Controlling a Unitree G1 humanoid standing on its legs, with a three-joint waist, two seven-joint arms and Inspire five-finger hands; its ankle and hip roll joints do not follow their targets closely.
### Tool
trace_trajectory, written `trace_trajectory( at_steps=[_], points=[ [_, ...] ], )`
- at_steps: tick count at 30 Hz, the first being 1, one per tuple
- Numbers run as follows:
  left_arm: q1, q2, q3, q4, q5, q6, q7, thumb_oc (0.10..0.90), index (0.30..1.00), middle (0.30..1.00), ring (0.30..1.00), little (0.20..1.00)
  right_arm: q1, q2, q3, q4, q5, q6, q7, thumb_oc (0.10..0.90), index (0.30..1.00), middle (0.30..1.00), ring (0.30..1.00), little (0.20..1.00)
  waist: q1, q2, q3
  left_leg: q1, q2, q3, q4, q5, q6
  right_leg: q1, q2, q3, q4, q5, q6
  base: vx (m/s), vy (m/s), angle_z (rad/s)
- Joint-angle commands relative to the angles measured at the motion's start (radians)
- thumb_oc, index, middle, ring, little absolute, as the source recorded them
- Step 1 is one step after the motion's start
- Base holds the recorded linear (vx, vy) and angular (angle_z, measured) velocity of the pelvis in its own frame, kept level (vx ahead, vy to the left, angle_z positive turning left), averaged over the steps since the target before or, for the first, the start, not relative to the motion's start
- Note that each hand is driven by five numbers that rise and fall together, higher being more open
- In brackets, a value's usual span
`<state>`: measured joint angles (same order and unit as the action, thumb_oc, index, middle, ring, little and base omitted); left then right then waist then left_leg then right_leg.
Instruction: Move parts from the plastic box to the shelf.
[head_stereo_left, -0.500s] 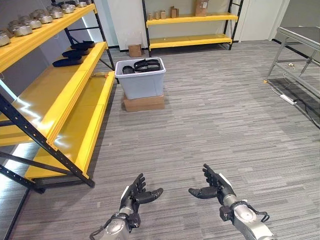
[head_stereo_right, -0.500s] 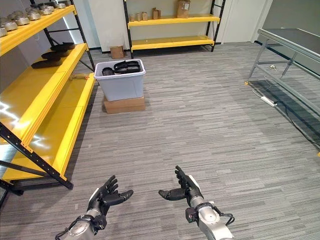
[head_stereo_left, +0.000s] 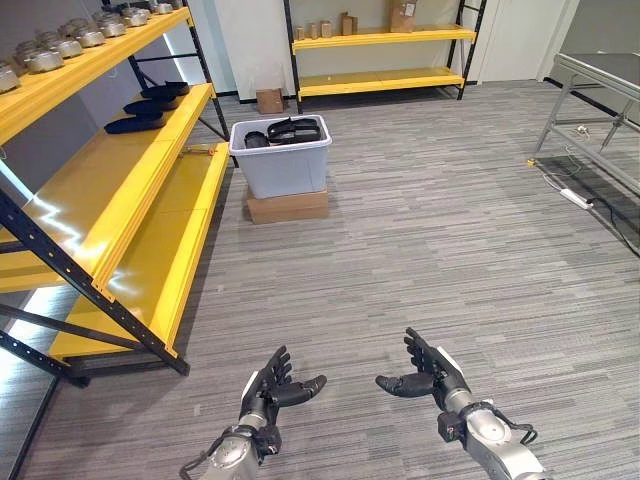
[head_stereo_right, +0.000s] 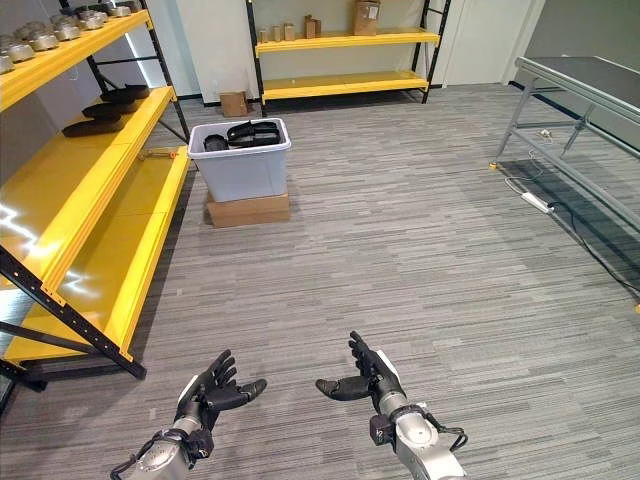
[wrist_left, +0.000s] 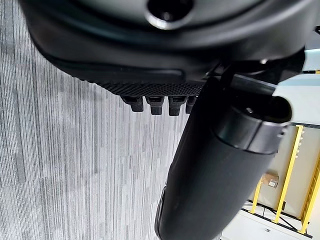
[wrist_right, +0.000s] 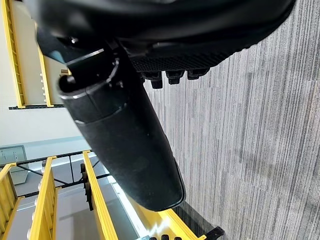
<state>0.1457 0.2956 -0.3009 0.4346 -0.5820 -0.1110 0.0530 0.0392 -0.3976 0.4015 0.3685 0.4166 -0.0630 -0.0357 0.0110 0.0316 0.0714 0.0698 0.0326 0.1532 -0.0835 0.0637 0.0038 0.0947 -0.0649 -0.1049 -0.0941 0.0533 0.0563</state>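
A grey plastic box with several black parts in it stands on a cardboard carton far ahead, beside the yellow shelf. Black parts lie on the shelf's middle level and metal parts on its top level. My left hand and right hand hover low over the carpet near me, palms facing each other, fingers straight, both open and holding nothing. The box is well beyond both hands.
A second yellow shelf with small boxes stands against the back wall. A metal table stands at the right, with a white power strip on the floor beneath it. Grey carpet lies between me and the box.
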Motion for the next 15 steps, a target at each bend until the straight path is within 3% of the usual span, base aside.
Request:
trace_trajectory(
  at_steps=[1, 15],
  points=[
    [-0.121, 0.026, 0.015, -0.019, 0.015, -0.103, -0.014, 0.9, 1.0, 1.0, 1.0, 1.0, -0.102, 0.032, 0.008, -0.057, 0.038, -0.106, -0.007, 0.9, 1.0, 1.0, 1.0, 1.0, 0.02, -0.046, -0.013, 0.028, 0.04, -0.056, -0.004, -0.083, -0.043, 0.042, -0.069, -0.026, 0.015, -0.078, 0.05, 0.0, 0.0, 0.0],
    [-0.129, 0.034, 0.021, -0.025, 0.024, -0.105, -0.02, 0.9, 1.0, 1.0, 1.0, 1.0, -0.091, 0.028, 0.008, -0.077, 0.037, -0.102, 0.005, 0.9, 1.0, 1.0, 1.0, 1.0, 0.022, -0.042, -0.01, 0.028, 0.033, -0.06, -0.004, -0.088, -0.04, 0.043, -0.075, -0.029, 0.017, -0.08, 0.054, 0.0, 0.0, 0.0]
  ],
)
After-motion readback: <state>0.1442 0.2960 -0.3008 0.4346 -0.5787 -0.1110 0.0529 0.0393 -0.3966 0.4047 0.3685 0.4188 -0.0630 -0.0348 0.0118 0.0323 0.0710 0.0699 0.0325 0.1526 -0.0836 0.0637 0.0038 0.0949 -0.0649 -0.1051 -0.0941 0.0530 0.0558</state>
